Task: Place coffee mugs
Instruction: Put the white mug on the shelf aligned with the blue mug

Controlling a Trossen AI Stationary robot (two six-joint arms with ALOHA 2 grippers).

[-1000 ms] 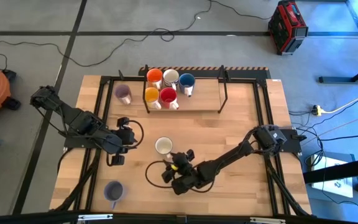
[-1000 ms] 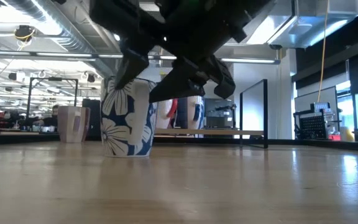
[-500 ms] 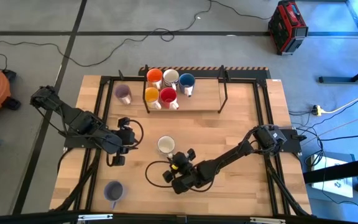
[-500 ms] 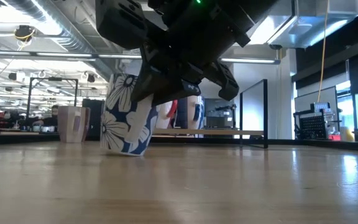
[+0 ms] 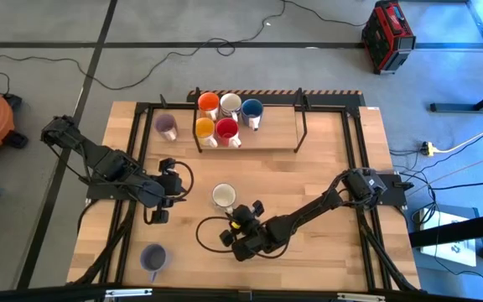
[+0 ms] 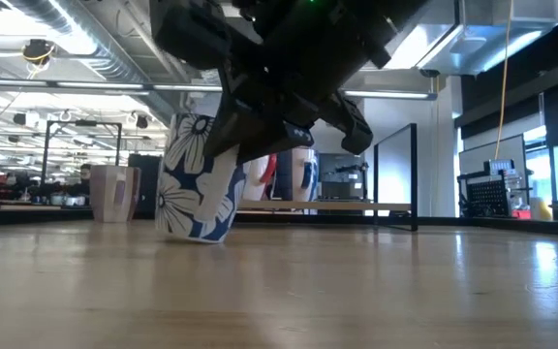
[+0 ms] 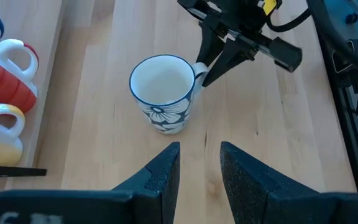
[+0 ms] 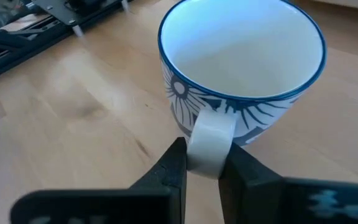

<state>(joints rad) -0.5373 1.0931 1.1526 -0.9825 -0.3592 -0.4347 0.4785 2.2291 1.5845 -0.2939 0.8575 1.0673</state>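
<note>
White floral mug sits mid-bench, tilted in the low view, its handle pinched by our right pincer. We lift straight up, keep it level, carry it toward the mug cluster at the back. Left pincer waits nearby, slightly parted, empty

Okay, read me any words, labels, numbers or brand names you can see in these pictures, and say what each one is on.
No text can be read in any view.
The flowered mug, whose handle sits between the right gripper's fingers, shows only a blue flower pattern, no words.
The mugs on the rack are plain.
The red case on the floor may bear a label, too small to read.
The left gripper, open, bears no marking.
</note>
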